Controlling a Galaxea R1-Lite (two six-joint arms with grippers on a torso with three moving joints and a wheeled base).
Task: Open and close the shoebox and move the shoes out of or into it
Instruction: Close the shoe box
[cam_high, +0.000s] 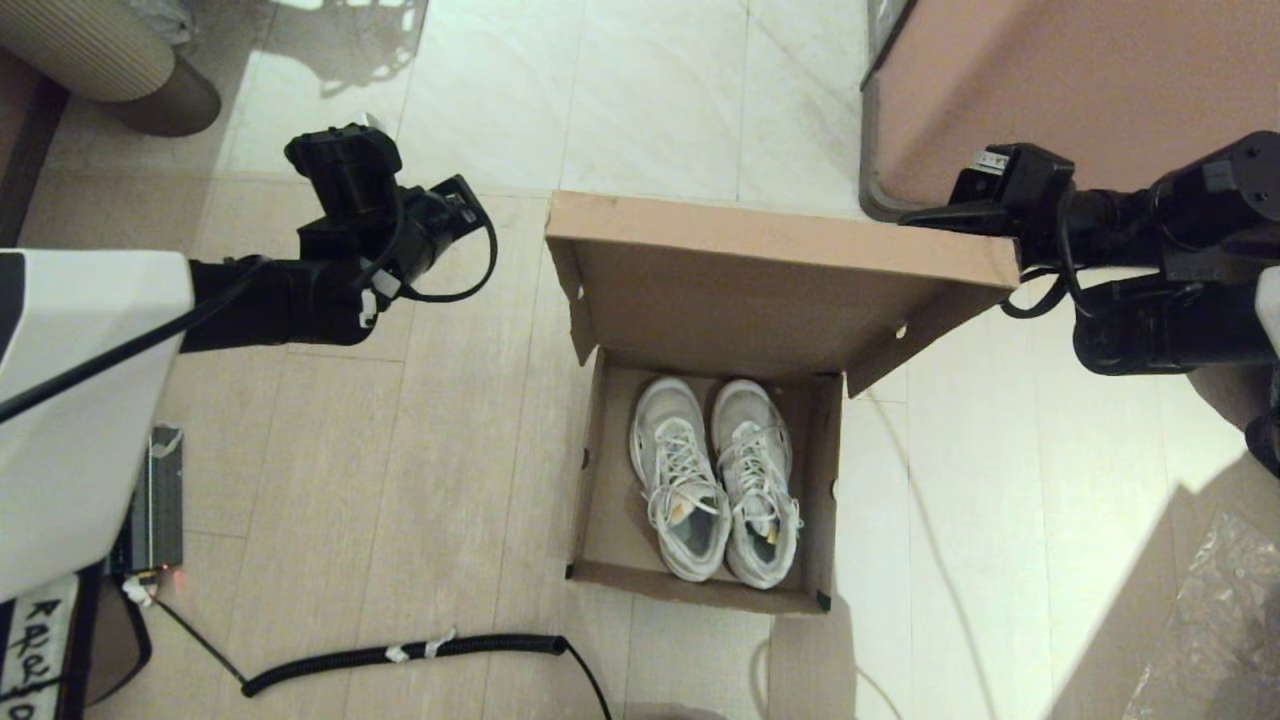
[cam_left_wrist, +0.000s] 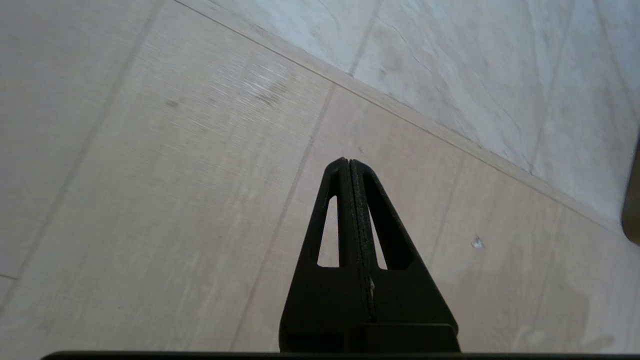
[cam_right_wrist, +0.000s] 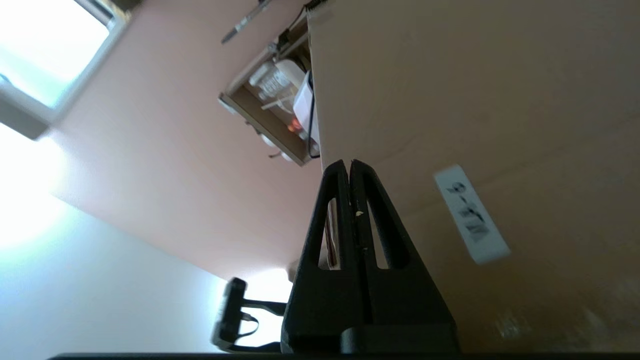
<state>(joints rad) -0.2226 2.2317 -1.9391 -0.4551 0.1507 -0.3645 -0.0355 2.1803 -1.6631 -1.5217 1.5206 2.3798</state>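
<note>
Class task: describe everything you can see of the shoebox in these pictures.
The shoebox is plain brown cardboard, standing on the floor with its hinged lid raised. A white label sits on the lid's outer face. Inside, the white shoes lie side by side. The shut right pincer is at the lid's far right corner; contact is unclear.

Open shoebox (cam_high: 700, 440) on the floor (cam_high: 400, 450), lid raised.
The shoes (cam_high: 715, 478) lie side by side inside it; the left claw (cam_high: 462, 205) hangs left of the lid, the right claw (cam_high: 935, 213) at the lid's far right corner.
</note>
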